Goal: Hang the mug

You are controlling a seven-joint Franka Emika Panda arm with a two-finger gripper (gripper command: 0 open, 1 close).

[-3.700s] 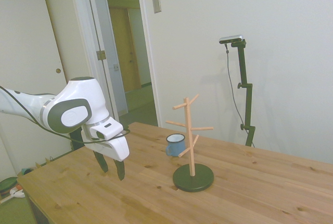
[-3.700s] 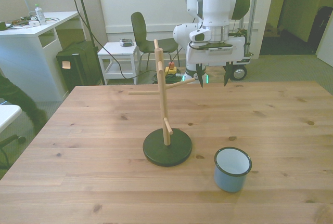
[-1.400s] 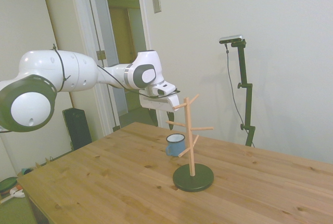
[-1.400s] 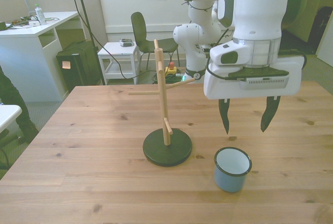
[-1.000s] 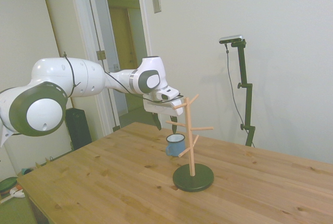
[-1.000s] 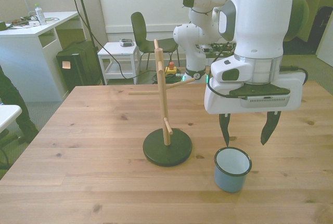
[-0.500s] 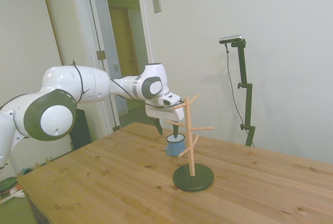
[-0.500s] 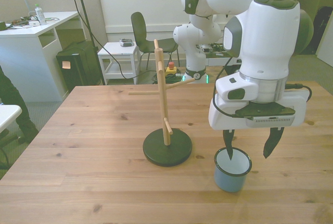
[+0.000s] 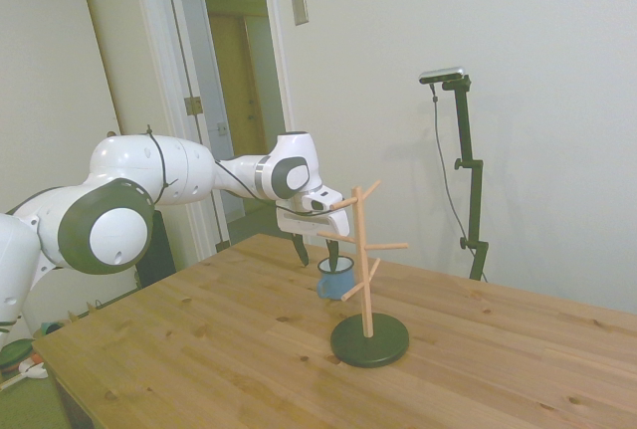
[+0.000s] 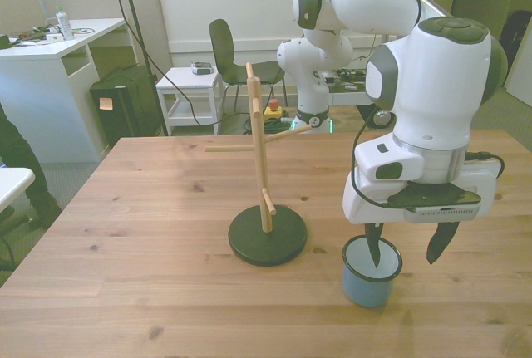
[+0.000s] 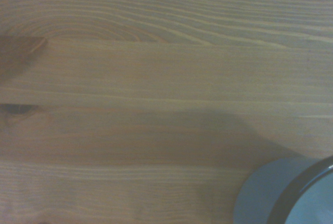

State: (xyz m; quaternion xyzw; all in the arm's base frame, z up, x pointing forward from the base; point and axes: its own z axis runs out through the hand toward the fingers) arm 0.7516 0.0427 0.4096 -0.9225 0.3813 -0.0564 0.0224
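You've got the gripper [image 10: 408, 250] low over the mug [image 10: 371, 272], fingers spread wide. In the front view one finger [image 10: 373, 252] dips inside the mug's mouth, the other hangs outside, past the rim on the front view's right, so the rim wall sits between them w/ nothing pinched. Can't tell if the inner finger touches the enamel.

The mug stands upright on the wooden table [image 10: 150, 233], open end up, blue w/ a dark rim, near the table edge closest to the front camera and on the front view's right of the peg tree [image 10: 260, 167]. It's just beside the tree's dark round base [image 10: 267, 237], not touching. You can make out the handle in the side view, on the mug's left.

From the side view the gripper [image 9: 317, 252] comes down at the mug [image 9: 335, 278], which sits behind the peg tree [image 9: 364, 260]; a peg crosses in front of the wrist there. The tree is upright, pegs bare.

Wrist view: blurred, mostly table [image 11: 130, 78] grain, w/ a slice of the mug [image 11: 291, 193] at one corner plus a soft shadow beside it.

At the front view's left edge, a person's dark-clothed leg [image 10: 21, 159] shows beside a white desk [image 10: 50, 67].
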